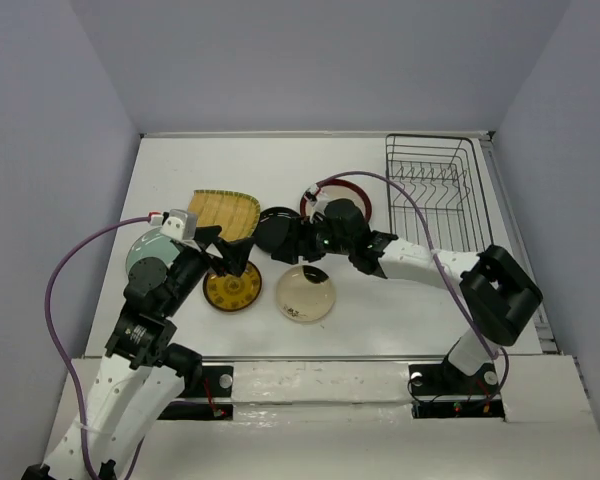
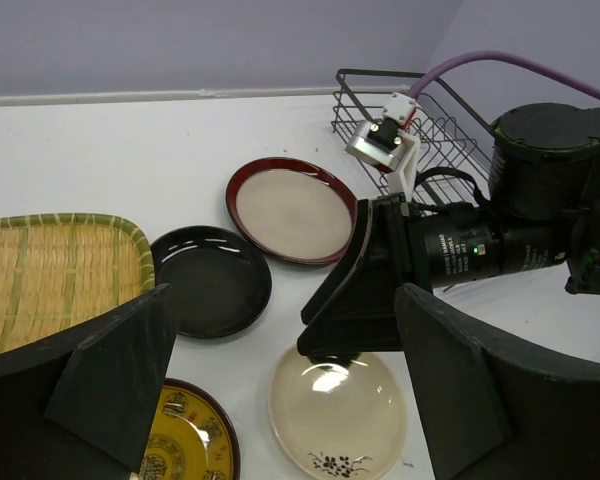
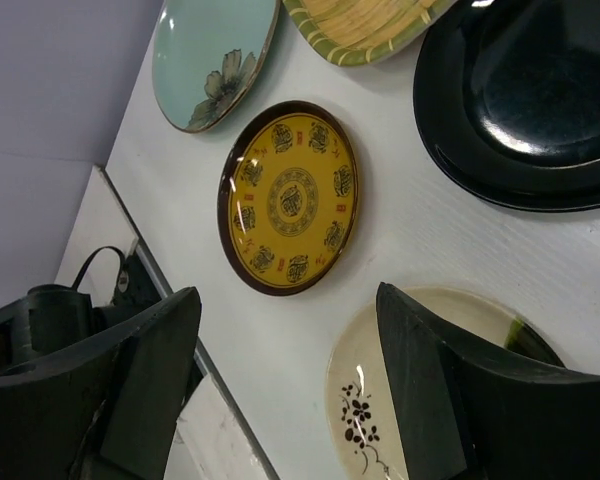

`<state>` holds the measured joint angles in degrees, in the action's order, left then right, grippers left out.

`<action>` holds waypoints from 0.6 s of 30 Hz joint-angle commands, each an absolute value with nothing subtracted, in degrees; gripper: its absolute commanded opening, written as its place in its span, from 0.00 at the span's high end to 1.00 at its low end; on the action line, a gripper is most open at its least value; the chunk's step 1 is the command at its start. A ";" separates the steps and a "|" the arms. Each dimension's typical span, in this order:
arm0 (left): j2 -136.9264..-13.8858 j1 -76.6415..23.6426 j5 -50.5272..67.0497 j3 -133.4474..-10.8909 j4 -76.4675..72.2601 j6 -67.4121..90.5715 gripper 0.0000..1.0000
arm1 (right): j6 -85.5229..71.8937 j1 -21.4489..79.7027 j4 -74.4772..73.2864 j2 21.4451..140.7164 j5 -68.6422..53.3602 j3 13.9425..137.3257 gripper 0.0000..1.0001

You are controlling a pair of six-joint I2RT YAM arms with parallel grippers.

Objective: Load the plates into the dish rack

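Several plates lie flat on the white table. The black wire dish rack [image 1: 435,185] stands empty at the back right. My right gripper [image 1: 298,242] is open and empty, low over the far rim of the cream plate [image 1: 305,293] with the dark flower mark, beside the small black plate [image 1: 276,228]. My left gripper [image 1: 230,258] is open and empty above the patterned yellow plate [image 1: 232,290]. The yellow fan-shaped plate [image 1: 223,212] and the pale green plate [image 1: 148,252] lie at the left. The red-rimmed beige plate [image 1: 342,196] is partly hidden by my right arm.
In the right wrist view the cream plate [image 3: 375,400] sits under one finger, with the patterned yellow plate [image 3: 290,195] ahead. In the left wrist view the right gripper [image 2: 355,300] stands close in front over the cream plate [image 2: 338,415]. The two grippers are near each other.
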<state>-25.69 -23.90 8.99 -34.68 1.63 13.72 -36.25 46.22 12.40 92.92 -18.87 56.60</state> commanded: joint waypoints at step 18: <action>-24.43 -23.73 12.65 -36.83 -1.32 12.57 0.01 | -31.38 47.20 7.30 112.49 -28.03 72.59 0.39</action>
<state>-24.91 -23.90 10.63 -34.68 1.58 13.52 -34.59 46.61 9.43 110.78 -23.66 69.34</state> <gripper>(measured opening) 0.990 0.623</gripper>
